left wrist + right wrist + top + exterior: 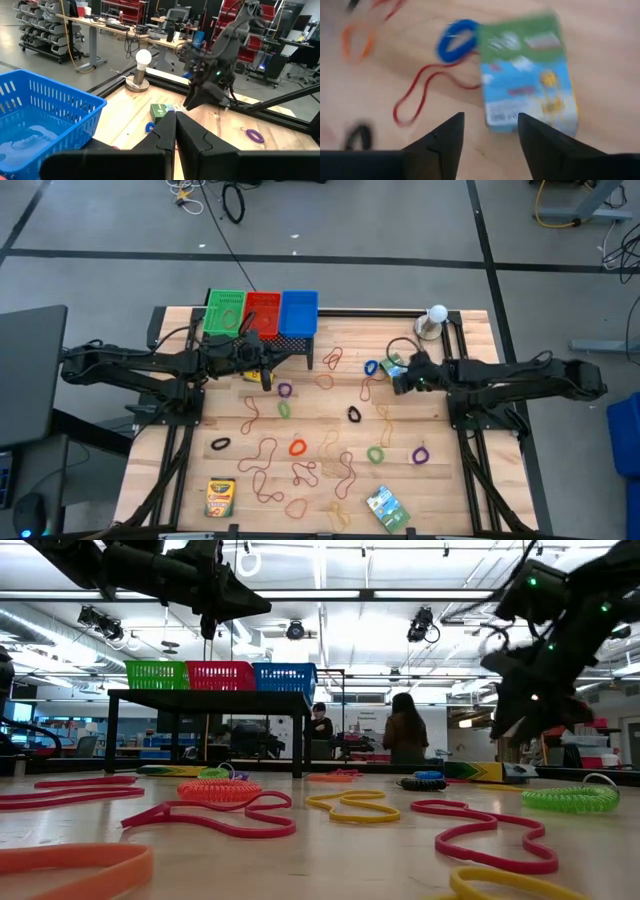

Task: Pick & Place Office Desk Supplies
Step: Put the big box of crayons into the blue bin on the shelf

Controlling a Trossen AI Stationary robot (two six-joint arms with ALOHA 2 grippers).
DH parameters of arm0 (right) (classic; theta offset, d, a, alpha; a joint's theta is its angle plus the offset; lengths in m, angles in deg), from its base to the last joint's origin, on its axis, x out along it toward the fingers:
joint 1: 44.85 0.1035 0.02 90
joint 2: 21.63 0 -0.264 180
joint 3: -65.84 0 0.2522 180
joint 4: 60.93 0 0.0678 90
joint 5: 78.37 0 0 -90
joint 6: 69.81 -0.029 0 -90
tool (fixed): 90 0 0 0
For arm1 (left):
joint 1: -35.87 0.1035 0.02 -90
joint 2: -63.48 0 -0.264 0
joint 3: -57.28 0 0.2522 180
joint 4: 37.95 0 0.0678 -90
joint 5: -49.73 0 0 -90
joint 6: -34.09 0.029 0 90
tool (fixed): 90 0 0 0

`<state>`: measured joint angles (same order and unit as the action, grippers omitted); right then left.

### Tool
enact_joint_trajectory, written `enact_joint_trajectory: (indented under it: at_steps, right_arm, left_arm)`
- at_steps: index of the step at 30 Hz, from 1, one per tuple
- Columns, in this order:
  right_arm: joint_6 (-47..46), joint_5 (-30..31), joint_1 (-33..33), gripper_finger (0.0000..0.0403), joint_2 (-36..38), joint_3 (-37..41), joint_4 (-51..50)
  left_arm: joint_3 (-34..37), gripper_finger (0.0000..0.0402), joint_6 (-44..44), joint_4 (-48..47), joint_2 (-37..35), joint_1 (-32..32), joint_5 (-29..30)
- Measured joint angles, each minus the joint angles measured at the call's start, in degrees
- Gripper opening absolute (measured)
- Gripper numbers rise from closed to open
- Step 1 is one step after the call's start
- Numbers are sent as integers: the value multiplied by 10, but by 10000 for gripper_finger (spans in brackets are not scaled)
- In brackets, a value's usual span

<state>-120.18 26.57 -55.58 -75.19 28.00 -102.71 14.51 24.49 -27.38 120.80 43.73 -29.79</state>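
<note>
The room is lit brightly by ceiling lights (pixel 320 635). Glare is seen on the floor. The green packet (pixel 527 75) is blurred. Near bands (pixel 215 815) are out of focus.

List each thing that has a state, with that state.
Left tool: shut, empty, raised near the baskets.
Right tool: open, above the green packet.
Green packet: flat on the table, not gripped.
Blue basket: upright on the rack.
Crayon box: flat, closed.

A white ball (pixel 437 313) on a round base stood at the table's (pixel 450 480) far right corner. Green (pixel 224 312), red (pixel 263 311) and blue (pixel 299 310) baskets sat side by side on a black rack (pixel 306 343).
</note>
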Motion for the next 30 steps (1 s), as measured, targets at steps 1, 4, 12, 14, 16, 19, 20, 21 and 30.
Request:
enact_joint_trajectory:
  at_steps: [1,4,12,14,16,19,20,21,30]
  right_arm:
    - [68,-3,0,197,0,-8,-1]
    - [254,-17,0,195,0,-31,-6]
    - [502,6,-1,177,-23,-48,-29]
    - [530,10,-1,177,-43,-48,-28]
    - [560,11,-1,176,-68,-48,-20]
    - [628,20,-1,176,-112,-51,-15]
    - [657,30,-1,176,-128,-56,-19]
    - [684,40,-1,176,-142,-61,-26]
    - [814,51,-1,176,-179,-76,-86]
  left_arm:
    - [0,16,0,-5,0,0,0]
    - [0,16,0,-8,0,0,0]
    - [0,16,0,-8,0,0,0]
    - [0,16,-3,-8,0,0,0]
    - [0,16,-5,-9,0,0,0]
    - [0,16,-6,-12,0,0,0]
    - [0,16,-6,-13,0,0,0]
    - [0,16,-7,-13,0,0,0]
    - [0,16,-15,-15,0,0,0]
